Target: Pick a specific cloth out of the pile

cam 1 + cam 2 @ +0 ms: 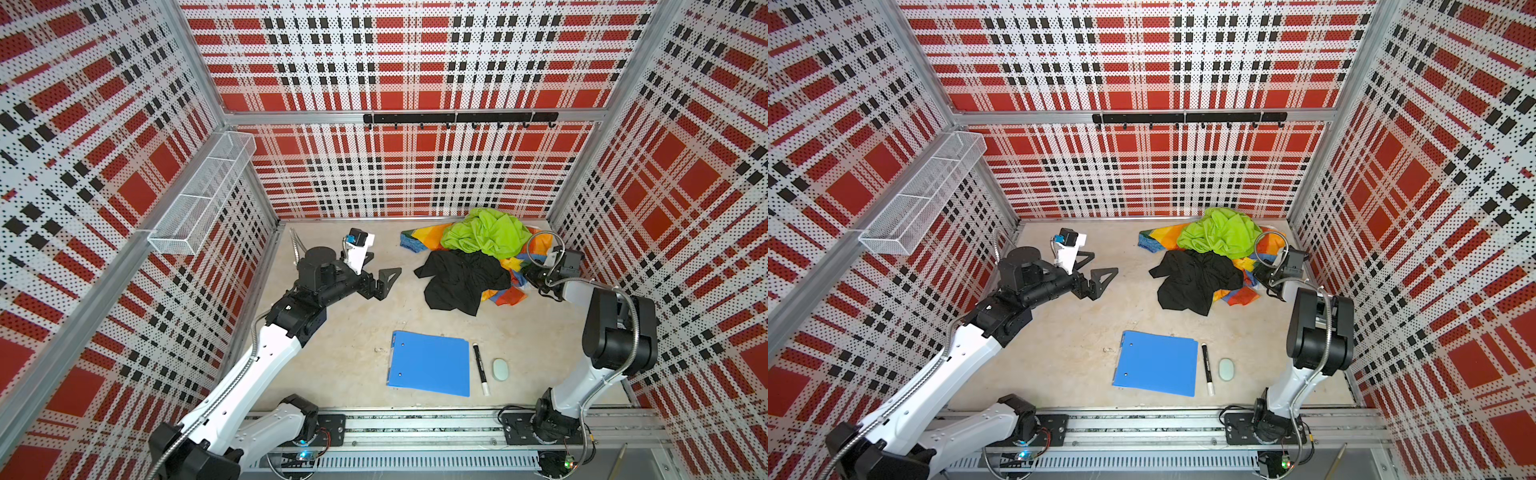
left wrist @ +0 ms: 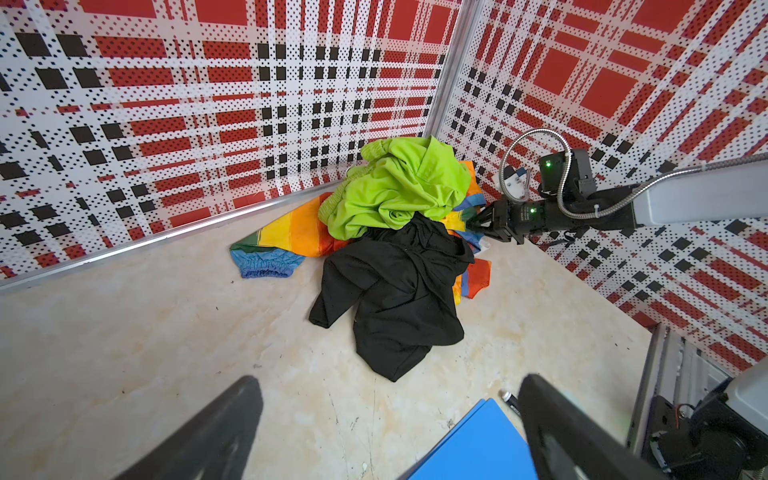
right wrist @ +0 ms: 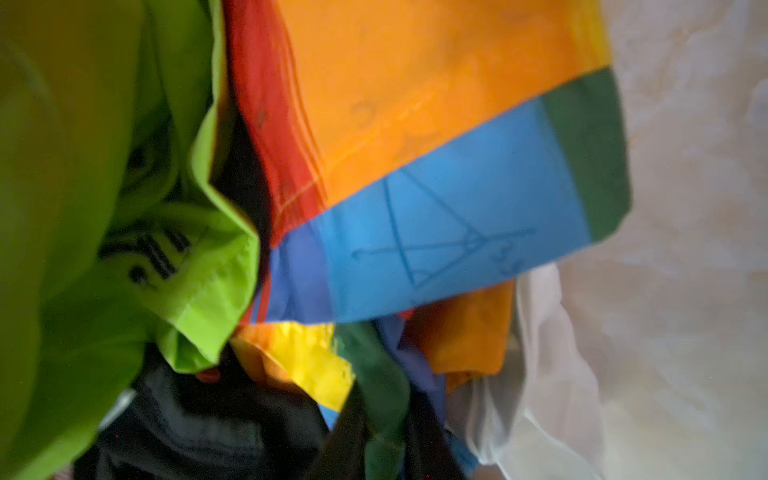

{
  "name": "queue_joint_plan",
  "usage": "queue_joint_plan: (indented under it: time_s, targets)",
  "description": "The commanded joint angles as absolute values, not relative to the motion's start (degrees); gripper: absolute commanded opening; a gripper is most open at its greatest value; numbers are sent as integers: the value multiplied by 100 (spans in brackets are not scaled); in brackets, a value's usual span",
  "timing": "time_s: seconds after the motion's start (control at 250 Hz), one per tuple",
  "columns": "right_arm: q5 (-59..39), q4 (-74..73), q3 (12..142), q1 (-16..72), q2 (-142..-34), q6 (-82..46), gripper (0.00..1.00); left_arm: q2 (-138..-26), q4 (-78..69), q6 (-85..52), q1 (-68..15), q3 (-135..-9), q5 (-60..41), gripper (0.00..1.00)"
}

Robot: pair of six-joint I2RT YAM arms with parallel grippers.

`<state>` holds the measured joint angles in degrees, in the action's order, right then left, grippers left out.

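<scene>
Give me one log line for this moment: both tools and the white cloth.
right tool: shut, at edge of pile | left tool: open, away from pile | white cloth: partly hidden under rainbow cloth

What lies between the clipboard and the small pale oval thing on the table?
A black marker lies between the clipboard and the oval thing, apart from both; both top views show it.

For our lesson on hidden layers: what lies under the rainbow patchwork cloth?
A white cloth edge pokes out beneath the rainbow patchwork cloth; the rest is covered. The lime-green cloth and black cloth lie on top.
</scene>
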<state>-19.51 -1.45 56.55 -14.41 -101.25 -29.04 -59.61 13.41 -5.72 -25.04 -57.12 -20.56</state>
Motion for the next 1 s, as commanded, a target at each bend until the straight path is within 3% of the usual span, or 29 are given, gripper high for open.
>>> queue_joint_plan:
  time_s: [0.0, 0.08, 0.997]
  targets:
    - [-1654, -324, 5944, -1406, -9941, -2780, 4, -5837, 1200, -562, -2421, -5662, -2048, 99]
    - [-1529, -176, 6070, -1394, -9741, -2744, 0, -5836, 1183, -574, -2382, -5652, -2089, 99]
    - [-392, 1259, 8705, -417, -8548, -2240, 0, -5906, 1148, -631, -2444, -5643, -2048, 99]
